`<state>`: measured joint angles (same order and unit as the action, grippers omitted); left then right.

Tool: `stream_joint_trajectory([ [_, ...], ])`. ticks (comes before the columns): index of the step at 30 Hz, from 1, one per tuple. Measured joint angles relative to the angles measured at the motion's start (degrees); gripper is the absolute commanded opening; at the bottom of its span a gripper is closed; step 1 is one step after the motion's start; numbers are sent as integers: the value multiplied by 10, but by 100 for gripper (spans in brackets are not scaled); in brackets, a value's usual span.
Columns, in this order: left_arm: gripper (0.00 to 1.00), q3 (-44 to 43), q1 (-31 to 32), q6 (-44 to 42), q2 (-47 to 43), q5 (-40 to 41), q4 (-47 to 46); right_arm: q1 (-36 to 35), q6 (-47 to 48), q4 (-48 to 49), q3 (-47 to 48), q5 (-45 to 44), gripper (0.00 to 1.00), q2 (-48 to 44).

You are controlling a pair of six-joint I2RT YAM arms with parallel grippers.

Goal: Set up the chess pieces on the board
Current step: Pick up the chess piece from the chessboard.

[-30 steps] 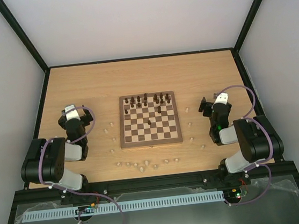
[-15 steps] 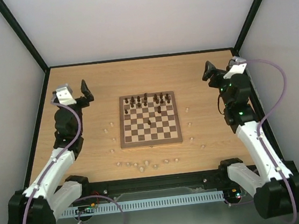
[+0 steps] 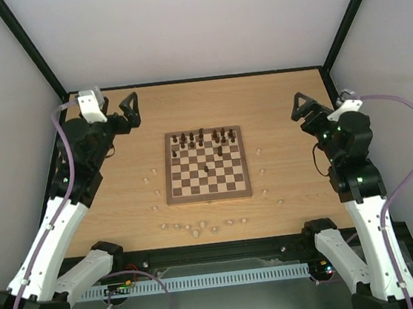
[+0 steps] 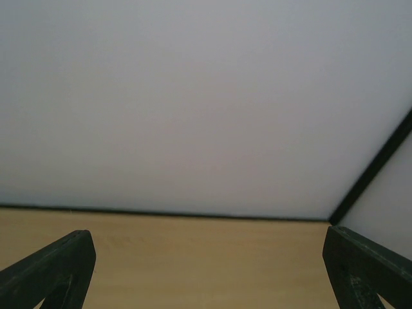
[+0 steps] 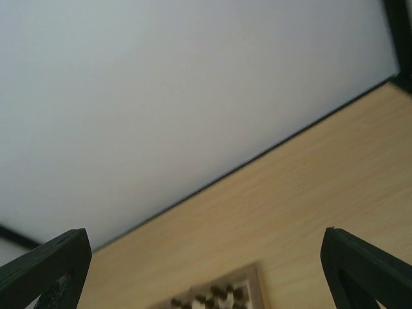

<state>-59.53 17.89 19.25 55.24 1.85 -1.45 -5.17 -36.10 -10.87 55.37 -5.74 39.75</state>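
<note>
The board (image 3: 210, 196) lies mid-table. Dark chess pieces (image 3: 203, 136) stand along its far rows, with one more (image 3: 207, 168) near the centre. Pale chess pieces (image 3: 192, 228) lie scattered on the table in front of the board and off both its sides. My left gripper (image 3: 123, 110) hangs raised over the far-left table, open and empty, well away from the board. My right gripper (image 3: 307, 109) is raised at the far right, also open and empty. The left wrist view shows the wide-apart fingertips (image 4: 64, 270) over bare table. The right wrist view catches the board's corner (image 5: 257, 275) with dark pieces (image 5: 216, 293).
White enclosure walls with black frame posts (image 3: 26, 48) ring the table on three sides. Pale pieces lie left (image 3: 156, 192) and right (image 3: 265, 191) of the board. Purple cables (image 3: 410, 168) loop off both arms.
Both arms have unfolded from a low tucked pose beside the board and risen outward toward the back corners. Both grippers stayed open. No piece has moved.
</note>
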Motion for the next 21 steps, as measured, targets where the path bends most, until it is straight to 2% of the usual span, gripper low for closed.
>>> stream_joint_trajectory([
  [5, 100, 58, 0, 31, -80, -53, 66, -3, 4, -27, 0, 97, 99, 80],
  [8, 99, 102, 0, 55, -120, -77, 74, -26, 19, -47, 0, 112, 99, 163],
  [11, 99, 156, -1, 86, -147, -93, 72, -70, 36, -68, 7, 105, 99, 233],
  [15, 99, 183, -6, 106, -129, -118, 70, -149, 53, -102, 38, 64, 99, 300],
  [21, 99, 197, -7, 130, -93, -137, 77, -243, 59, -137, 53, 2, 98, 315],
])
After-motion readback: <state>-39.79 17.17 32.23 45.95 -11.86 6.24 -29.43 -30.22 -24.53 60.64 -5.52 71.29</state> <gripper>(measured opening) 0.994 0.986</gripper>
